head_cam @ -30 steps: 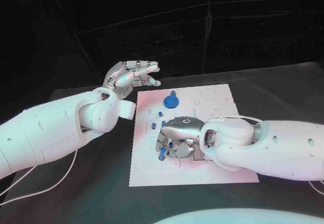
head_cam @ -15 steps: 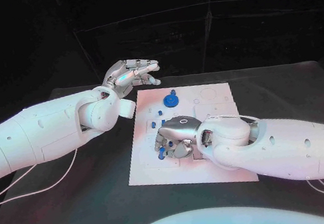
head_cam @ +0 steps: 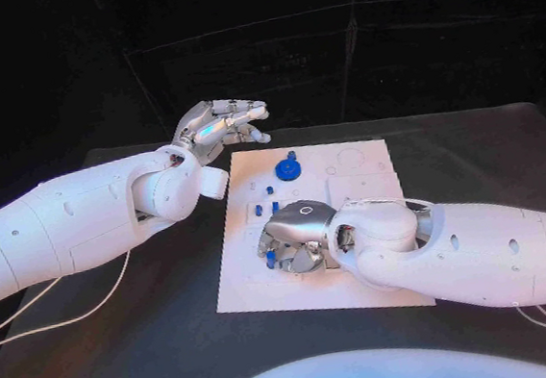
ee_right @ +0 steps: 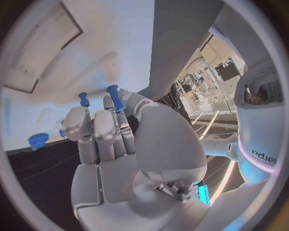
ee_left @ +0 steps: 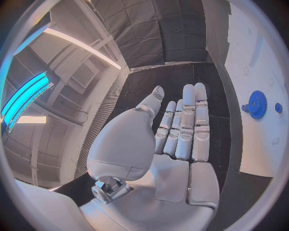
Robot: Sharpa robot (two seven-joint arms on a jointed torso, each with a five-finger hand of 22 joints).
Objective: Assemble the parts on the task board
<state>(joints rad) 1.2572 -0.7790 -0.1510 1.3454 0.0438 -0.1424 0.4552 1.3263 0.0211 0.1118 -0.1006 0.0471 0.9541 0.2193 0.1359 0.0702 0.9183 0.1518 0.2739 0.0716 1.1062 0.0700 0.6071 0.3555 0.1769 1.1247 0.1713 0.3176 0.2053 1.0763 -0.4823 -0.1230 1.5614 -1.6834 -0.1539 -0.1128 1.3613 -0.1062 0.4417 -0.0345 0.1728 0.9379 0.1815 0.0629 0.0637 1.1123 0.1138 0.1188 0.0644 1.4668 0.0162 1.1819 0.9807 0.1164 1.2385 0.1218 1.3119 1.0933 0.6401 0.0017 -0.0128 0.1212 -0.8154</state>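
The white task board [head_cam: 353,162] lies in the middle of the black table. A blue gear [head_cam: 289,169] stands near its far edge, with small blue pegs [head_cam: 269,190] just in front of it. My right hand [head_cam: 295,234] is bent down over the board's left middle, and more blue pieces [head_cam: 271,259] lie by its fingers. In the right wrist view a blue peg [ee_right: 115,98] stands by the tip of the thumb, a second peg [ee_right: 84,99] stands beside it, and the gear [ee_right: 38,140] is farther off. My left hand [head_cam: 223,121] hovers flat and empty beyond the board's far left corner.
The left wrist view shows the board [ee_left: 265,57] beside the left hand [ee_left: 180,125], with the gear [ee_left: 257,102] and a small blue piece [ee_left: 278,108] on it. White cables [head_cam: 43,328] trail over the table at the near left.
My right hand has edged slightly toward the board's left side and its fingers have opened a little. The left hand has stayed where it was.
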